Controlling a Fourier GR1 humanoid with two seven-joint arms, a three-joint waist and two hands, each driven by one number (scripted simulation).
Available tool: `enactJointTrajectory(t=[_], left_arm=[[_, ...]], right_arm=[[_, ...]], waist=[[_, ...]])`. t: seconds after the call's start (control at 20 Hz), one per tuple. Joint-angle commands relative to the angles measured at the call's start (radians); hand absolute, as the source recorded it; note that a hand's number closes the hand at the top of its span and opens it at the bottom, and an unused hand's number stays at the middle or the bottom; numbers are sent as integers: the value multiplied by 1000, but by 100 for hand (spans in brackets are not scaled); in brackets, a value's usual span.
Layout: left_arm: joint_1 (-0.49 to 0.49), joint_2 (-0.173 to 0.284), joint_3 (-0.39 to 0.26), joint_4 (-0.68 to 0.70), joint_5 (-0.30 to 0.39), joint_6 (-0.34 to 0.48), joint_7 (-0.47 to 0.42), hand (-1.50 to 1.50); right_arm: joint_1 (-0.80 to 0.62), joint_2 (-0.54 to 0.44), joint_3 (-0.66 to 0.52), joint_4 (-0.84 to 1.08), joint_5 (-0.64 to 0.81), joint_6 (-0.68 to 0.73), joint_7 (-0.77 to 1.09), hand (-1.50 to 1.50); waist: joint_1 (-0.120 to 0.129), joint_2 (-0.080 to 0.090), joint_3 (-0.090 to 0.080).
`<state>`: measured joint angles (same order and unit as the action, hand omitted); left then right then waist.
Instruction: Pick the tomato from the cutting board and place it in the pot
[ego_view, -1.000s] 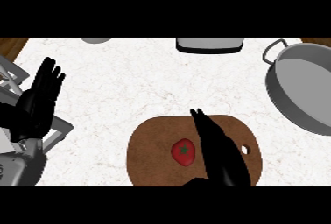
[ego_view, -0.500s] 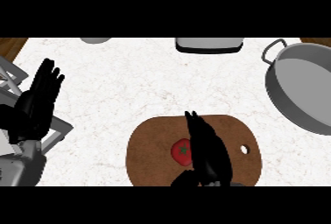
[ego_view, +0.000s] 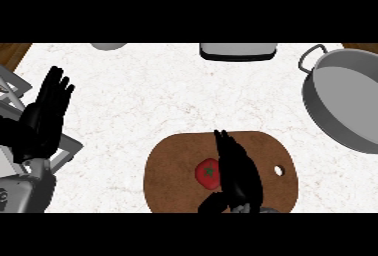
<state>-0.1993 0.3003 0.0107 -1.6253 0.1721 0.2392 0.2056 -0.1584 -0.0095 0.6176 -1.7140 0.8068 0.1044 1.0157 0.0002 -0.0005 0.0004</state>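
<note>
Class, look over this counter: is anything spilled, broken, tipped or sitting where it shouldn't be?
Nothing stands out. The tomato lies whole on the cutting board, partly hidden by the right hand over it. The pot sits upright at the right edge. The left hand rests open at the left.

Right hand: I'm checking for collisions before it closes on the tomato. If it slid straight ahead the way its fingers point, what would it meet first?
The right hand points up the view, slightly left. Past the cutting board's far edge lies bare counter; nothing blocks it there, though height is unclear.
</note>
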Motion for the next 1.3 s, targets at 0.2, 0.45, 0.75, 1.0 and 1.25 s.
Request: enactJointTrajectory(t=[0.2,0.45,0.75,1.0,1.25], left_arm=[[34,-1,35,-81,-14,-29,60,0],[-22,-30,35,1,-42,-34,40,0],[-1,-62,66,41,-66,-61,-34,0],[2,-78,53,-12,-81,-67,9,0],[22,-61,84,-14,-57,-69,7,0]], right_arm=[[12,9,-23,147,28,-107,-37,-150],[-24,9,7,203,22,-33,-138,150],[-53,9,-22,166,34,5,-141,150],[15,9,59,163,76,-32,-148,150],[96,-227,171,36,-34,73,-478,150]], waist=[[3,0,0],[1,1,0],[0,0,0],[0,0,0],[-12,-2,0]])
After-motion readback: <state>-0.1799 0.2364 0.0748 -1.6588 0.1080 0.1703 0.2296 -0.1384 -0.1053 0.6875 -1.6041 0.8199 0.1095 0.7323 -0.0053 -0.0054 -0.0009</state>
